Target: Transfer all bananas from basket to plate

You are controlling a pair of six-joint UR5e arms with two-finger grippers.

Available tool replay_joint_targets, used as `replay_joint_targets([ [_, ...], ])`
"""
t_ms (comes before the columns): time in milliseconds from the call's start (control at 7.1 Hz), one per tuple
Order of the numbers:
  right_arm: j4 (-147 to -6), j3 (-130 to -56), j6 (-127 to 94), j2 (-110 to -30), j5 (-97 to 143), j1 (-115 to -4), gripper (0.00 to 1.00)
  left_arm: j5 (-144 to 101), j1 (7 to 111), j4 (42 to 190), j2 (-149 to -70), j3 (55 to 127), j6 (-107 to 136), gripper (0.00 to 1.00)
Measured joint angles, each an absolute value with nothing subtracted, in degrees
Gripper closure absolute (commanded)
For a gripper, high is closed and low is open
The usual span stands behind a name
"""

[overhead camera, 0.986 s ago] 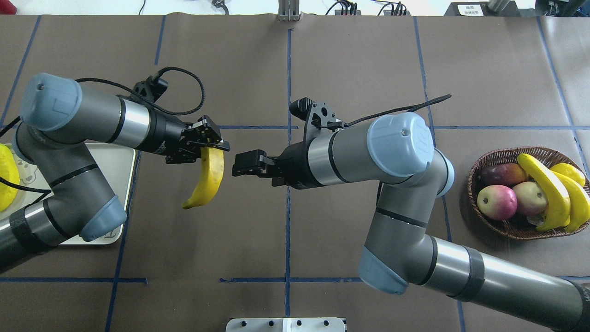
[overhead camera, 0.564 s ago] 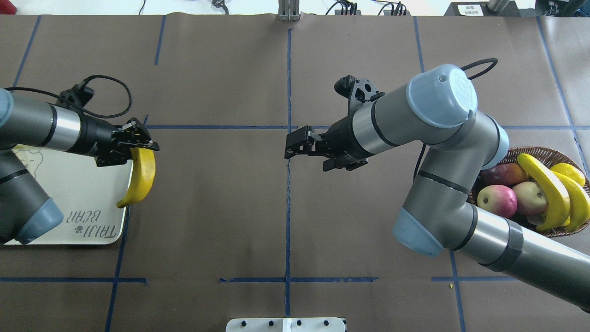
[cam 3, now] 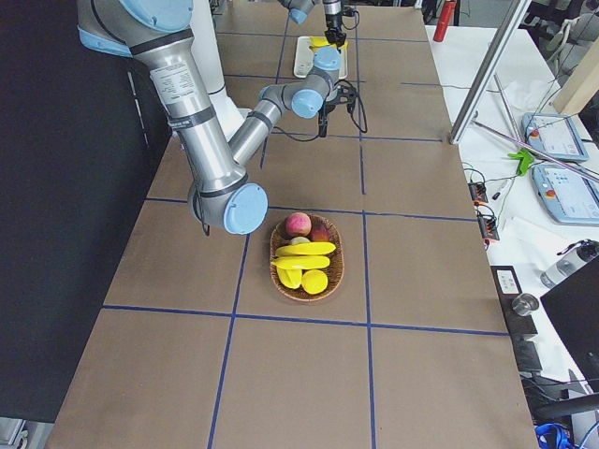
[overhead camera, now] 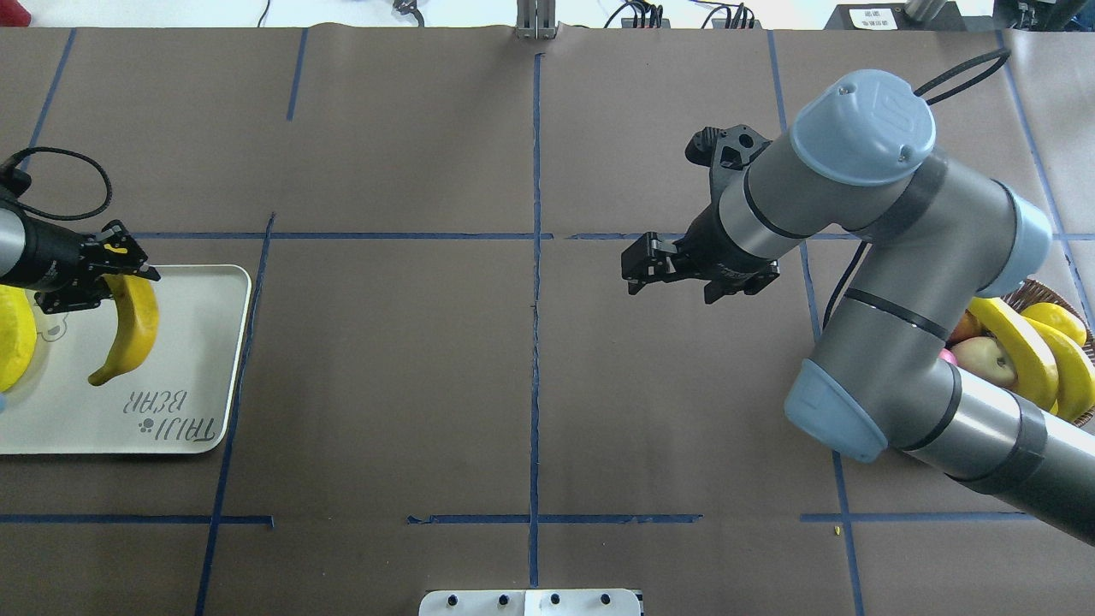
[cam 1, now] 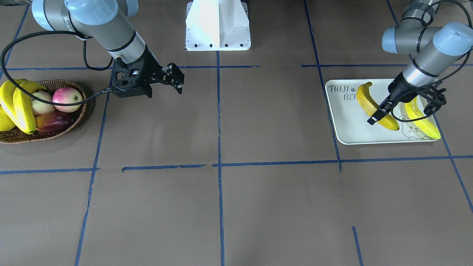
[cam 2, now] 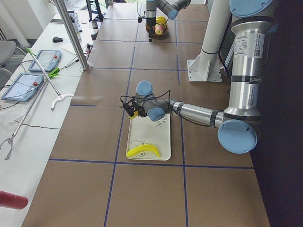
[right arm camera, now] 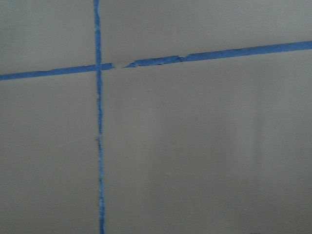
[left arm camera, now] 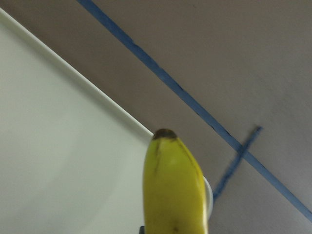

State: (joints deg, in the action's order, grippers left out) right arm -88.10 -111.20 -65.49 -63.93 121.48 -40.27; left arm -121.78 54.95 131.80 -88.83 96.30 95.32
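My left gripper is shut around the middle of a yellow banana, which hangs over the cream "TAIJI BEAR" plate at the table's left end. In the front view that banana is above the plate, with a second banana lying beside it. My right gripper is open and empty over bare table right of centre, also shown as the right gripper. The wicker basket holds more bananas; my right arm partly hides the basket from overhead.
Red-pink apples and a dark mango-like fruit share the basket with the bananas. The white robot base stands at the table's robot side. Blue tape lines cross the brown table cover. Tablets and a metal pole stand beyond the far edge.
My left arm has carried the banana leftward from the table's middle to above the plate. My right arm has drawn back to the right, its gripper empty.
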Motion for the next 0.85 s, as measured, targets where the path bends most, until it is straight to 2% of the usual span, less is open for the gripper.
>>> replay_joint_targets([
  [141, -90.58, -112.74, -62.56, -65.51, 121.29, -40.75, 0.00, -119.51, 55.56, 130.78, -87.12, 95.64, 92.73, 0.97],
  [282, -91.53, -113.43, -61.30, -66.48, 121.18, -40.94, 0.00, -116.33, 55.74, 130.40, -86.09, 94.37, 91.57, 0.93],
  [423, -91.86, -113.69, -60.86, -66.91, 121.14, -40.97, 0.00, -112.95, 55.69, 130.30, -85.62, 92.60, 91.05, 0.64],
  [564, -91.97, -113.78, -60.71, -67.07, 121.12, -40.94, 0.00, -111.05, 55.61, 130.27, -85.56, 91.12, 90.71, 0.01],
  [846, -92.02, -113.81, -60.65, -67.13, 121.12, -40.89, 0.00, -110.32, 55.86, 130.18, -85.49, 90.08, 86.72, 0.00],
])
